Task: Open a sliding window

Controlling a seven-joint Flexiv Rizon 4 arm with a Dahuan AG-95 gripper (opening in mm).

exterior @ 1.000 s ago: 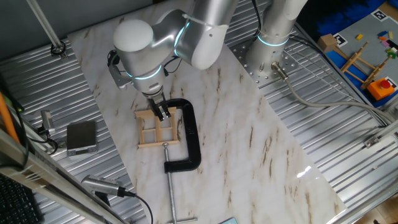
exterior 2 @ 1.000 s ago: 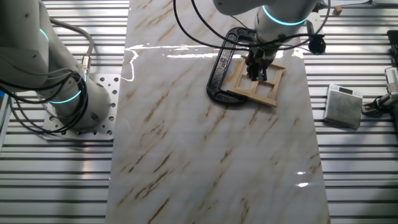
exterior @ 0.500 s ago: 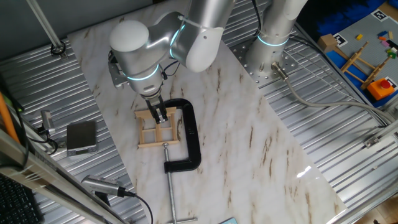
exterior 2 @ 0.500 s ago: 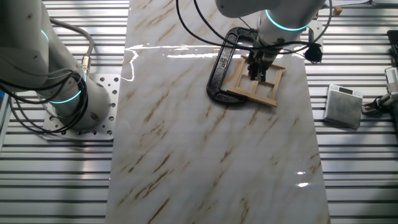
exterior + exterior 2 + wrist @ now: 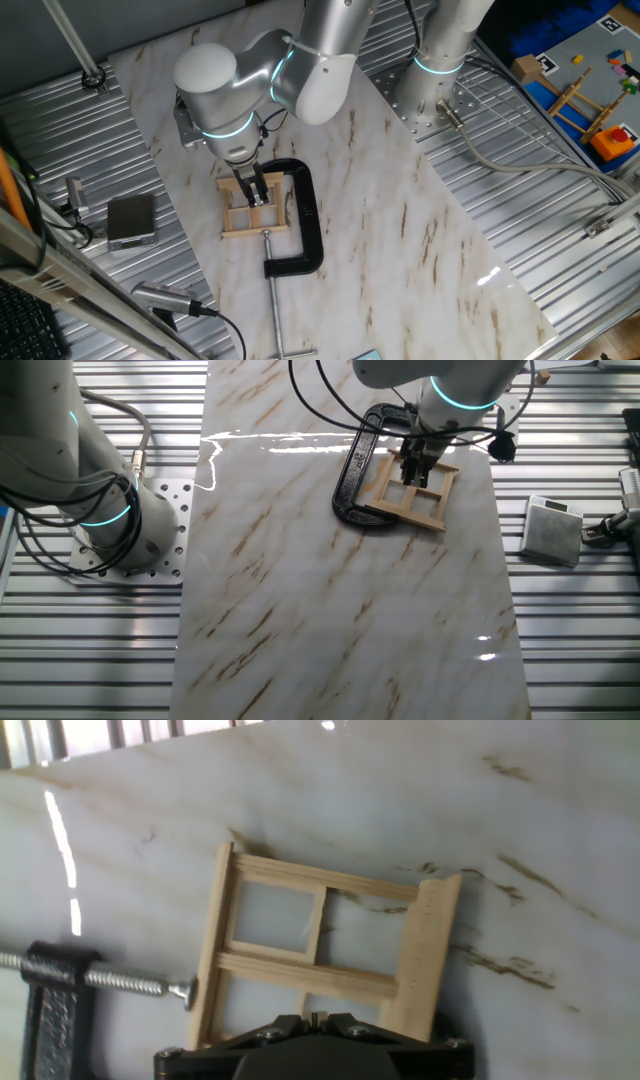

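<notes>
One tool (image 5: pixel 255 192) shifted slightly left over sliding window (image 5: pixel 255 210).

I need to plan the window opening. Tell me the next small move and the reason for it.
Probably a short slide of the sash along the frame. The gripper sits down on the sliding window, at its inner bars, and the C-clamp pins the frame. Whether the fingers grip a bar cannot be told.

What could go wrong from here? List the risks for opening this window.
1. The gripper sits low on the sliding window; whether it grips a bar can't be seen, so it may slip.
2. The C-clamp screw presses only one frame edge, so the window may pivot on the marble table.
</notes>
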